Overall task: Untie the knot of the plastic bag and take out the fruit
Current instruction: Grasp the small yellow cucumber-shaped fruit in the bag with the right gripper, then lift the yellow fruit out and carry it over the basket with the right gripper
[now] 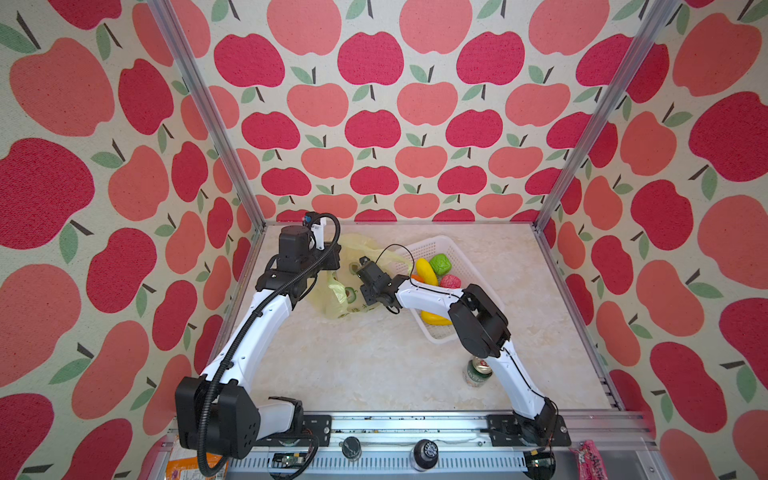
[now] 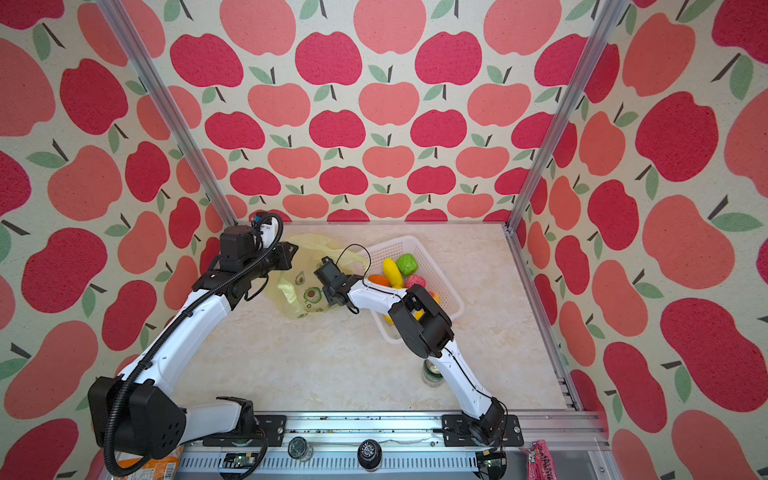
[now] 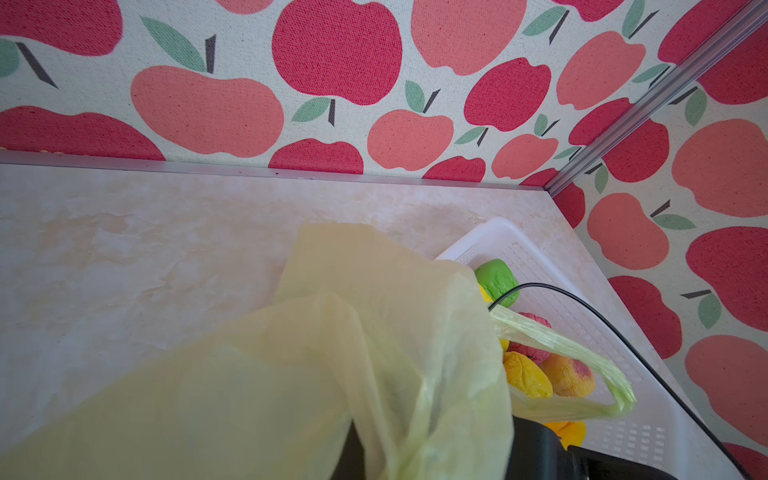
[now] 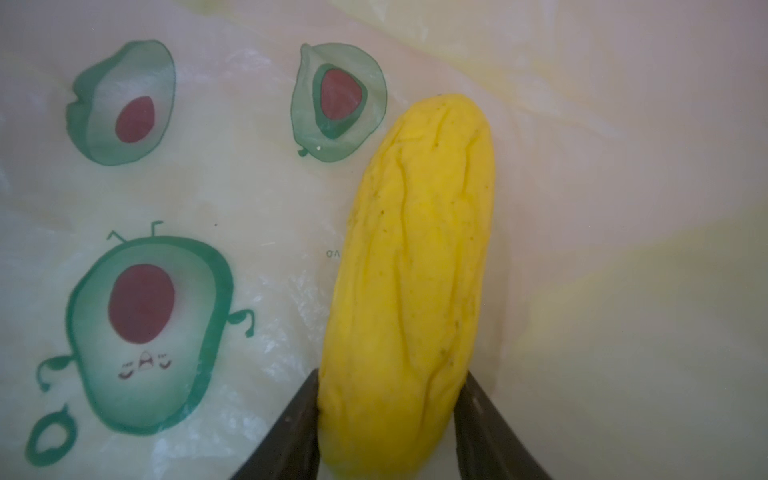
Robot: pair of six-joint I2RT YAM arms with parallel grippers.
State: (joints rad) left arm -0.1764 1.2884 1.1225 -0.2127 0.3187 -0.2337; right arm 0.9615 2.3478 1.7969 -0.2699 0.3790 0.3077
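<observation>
Snugly between the right jaws lies yellow fruit point(image 4: 411, 270), inside the bag point(image 4: 208, 199).

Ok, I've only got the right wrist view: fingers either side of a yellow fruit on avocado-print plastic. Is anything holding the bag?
Observer: Yes, the left gripper, shut on the plastic bag's far edge, seems to hold it raised.
Operator: Where might this yellow fruit go?
Observer: Probably the white mesh basket, right of the bag in a top view; a green fruit and a pink fruit already lie there.
Operator: Anything else on the table?
Observer: A green drink can stands beside the right arm.
</observation>
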